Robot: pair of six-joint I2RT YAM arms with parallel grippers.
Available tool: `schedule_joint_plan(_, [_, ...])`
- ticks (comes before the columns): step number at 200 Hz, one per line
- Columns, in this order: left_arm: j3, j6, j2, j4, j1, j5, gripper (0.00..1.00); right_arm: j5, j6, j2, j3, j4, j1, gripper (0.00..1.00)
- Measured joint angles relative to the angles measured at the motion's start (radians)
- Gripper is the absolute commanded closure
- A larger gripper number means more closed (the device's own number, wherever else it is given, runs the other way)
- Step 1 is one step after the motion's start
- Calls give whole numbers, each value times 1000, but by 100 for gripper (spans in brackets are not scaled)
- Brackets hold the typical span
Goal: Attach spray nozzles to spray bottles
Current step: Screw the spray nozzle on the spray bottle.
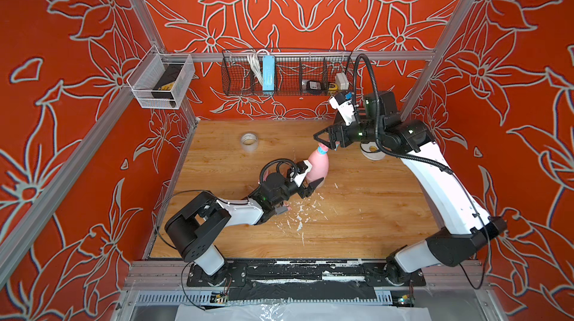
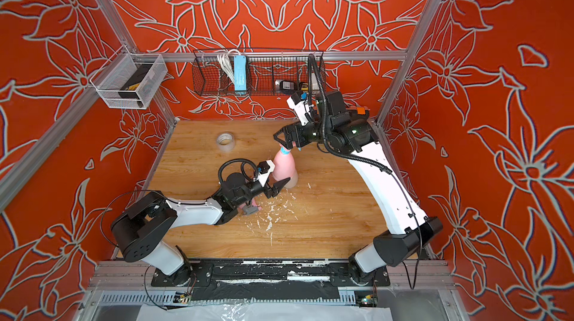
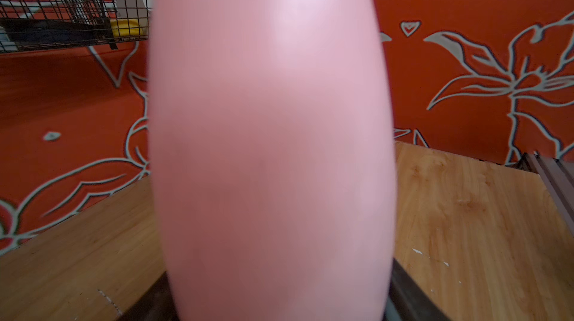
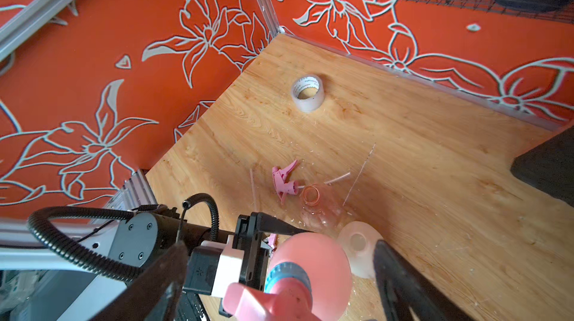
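Observation:
An opaque pink spray bottle (image 1: 318,165) (image 2: 283,165) stands upright mid-table, and my left gripper (image 1: 315,176) (image 2: 281,179) (image 3: 279,304) is shut on its lower body (image 3: 273,133). A pink-and-blue spray nozzle (image 1: 323,148) (image 4: 285,288) sits on its neck. My right gripper (image 1: 324,144) (image 4: 276,248) hovers over that nozzle, its jaws wide open on either side and not touching it. A cream-white bottle (image 4: 357,245) stands right beside the pink one. A translucent orange bottle (image 4: 320,204) stands upright next to an all-pink nozzle (image 4: 284,181). A pink-and-grey nozzle (image 2: 250,209) lies under my left wrist.
One tape roll (image 1: 249,140) (image 4: 307,91) sits at the back left of the wooden table, another (image 1: 372,150) under my right arm. A black wire basket (image 1: 285,74) hangs on the back wall and a white mesh basket (image 1: 161,82) on the left rail. White flakes (image 1: 298,217) litter the front middle.

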Motion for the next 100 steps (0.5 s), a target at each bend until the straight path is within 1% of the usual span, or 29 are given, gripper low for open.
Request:
schedule_joint_plan(40, [-3,0,0,0,3,12,65,-57,0,-51,-77,30,0,10])
schedule_joint_plan(82, [-3,-1,0,0,4,22,65,-25,-8,-105,-142,41,-6,9])
schedule_joint_plan(100, [-3,-1,-1,0,5,25,65,-23,-11,-115,-149,46,-17,11])
